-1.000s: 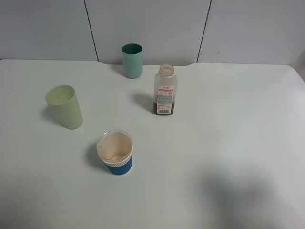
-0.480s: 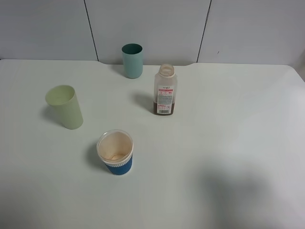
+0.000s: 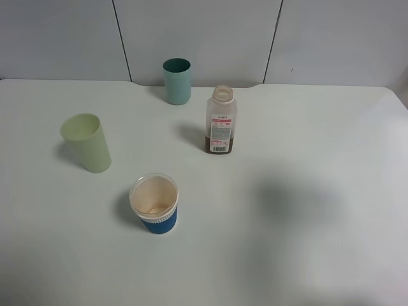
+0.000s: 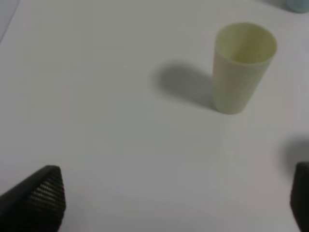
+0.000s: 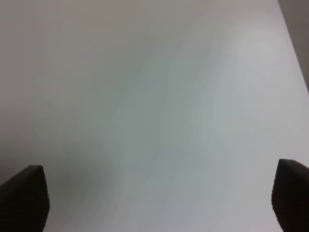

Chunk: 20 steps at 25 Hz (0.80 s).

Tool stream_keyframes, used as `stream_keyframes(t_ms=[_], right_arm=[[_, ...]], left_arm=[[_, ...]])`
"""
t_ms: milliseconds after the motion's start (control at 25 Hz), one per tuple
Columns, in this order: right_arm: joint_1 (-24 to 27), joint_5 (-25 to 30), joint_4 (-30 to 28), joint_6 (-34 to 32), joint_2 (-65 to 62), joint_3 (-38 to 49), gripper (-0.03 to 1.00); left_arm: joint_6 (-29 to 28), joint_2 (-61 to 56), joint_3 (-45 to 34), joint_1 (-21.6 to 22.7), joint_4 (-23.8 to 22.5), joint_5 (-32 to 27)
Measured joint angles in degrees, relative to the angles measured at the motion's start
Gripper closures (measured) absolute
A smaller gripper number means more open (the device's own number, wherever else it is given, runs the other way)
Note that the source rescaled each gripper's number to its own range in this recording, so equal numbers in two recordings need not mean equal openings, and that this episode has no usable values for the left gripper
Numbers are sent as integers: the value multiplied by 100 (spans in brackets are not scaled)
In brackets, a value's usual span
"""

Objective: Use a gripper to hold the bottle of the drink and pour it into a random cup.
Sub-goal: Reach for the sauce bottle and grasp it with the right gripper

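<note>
Brown drink [image 3: 221, 146] sits low in the bottle [image 3: 221, 121], upright on the bench [image 3: 319, 159] well apart from the cup [image 3: 153, 204], and the right gripper [image 5: 154, 200], jaws spread wide and empty, should I'd say come in level, squeeze its middle squarely, then lift without tipping early.

Exterior high camera: high above table's 6 o'clock edge, tilted down toward wall [image 3: 204, 32] at 12 o'clock, table [image 3: 331, 140] cut off at left, right and bottom; left wrist camera: low, near, behind left gripper [image 4: 172, 200], facing pale-green cup [image 4: 244, 67], shared with exterior view at 9 o'clock; right wrist camera: close over tabletop behind right gripper [image 5: 158, 195], sharing table surface only.
</note>
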State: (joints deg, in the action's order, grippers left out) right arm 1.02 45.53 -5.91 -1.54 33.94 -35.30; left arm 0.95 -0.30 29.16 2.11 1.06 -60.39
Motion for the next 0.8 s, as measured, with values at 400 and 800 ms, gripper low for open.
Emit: stream_keyframes(t_ms=[400, 800], right_arm=[[0, -1439, 0, -5, 1775, 0, 10], [0, -2556, -717, -57, 3126, 0, 2]], left_arm=[[0, 0, 0, 0, 5, 0], [0, 0, 0, 0, 5, 0]])
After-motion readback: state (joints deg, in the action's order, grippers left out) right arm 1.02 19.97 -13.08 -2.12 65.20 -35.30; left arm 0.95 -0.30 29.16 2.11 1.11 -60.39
